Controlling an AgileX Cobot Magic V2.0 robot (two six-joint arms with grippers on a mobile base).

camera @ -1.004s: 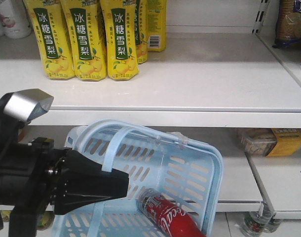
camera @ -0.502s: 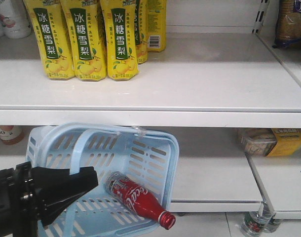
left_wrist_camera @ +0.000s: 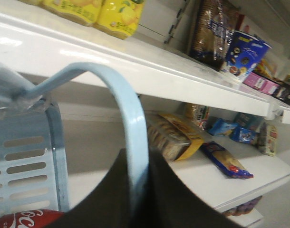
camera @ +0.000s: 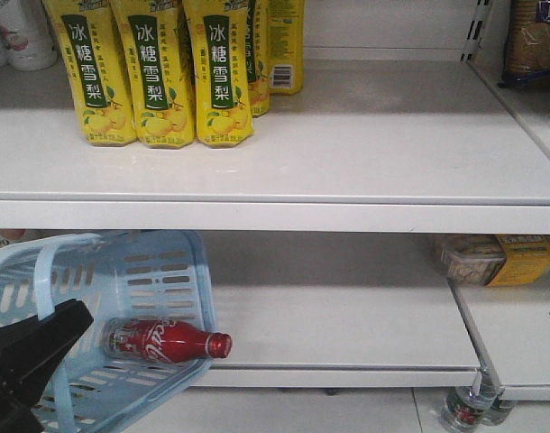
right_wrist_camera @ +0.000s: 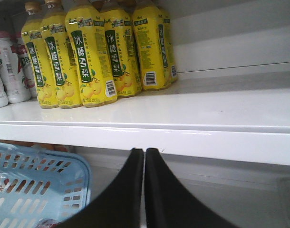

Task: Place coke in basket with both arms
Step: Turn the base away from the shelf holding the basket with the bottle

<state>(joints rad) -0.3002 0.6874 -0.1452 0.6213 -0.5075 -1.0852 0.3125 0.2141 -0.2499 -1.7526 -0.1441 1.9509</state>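
Coke [camera: 167, 341] lies inside the tilted basket [camera: 158, 271]; left gripper [left_wrist_camera: 138, 190] seemingly clamps its handle [left_wrist_camera: 130, 123], while right gripper [right_wrist_camera: 144, 164] is pressed closed, empty.

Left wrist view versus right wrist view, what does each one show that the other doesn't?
Only the left wrist view shows the left gripper shut on the basket handle, a sliver of the coke and snack packs on the lower shelf. Only the right wrist view shows the right gripper shut and empty, plus white bottles. Both show the basket and yellow bottles.
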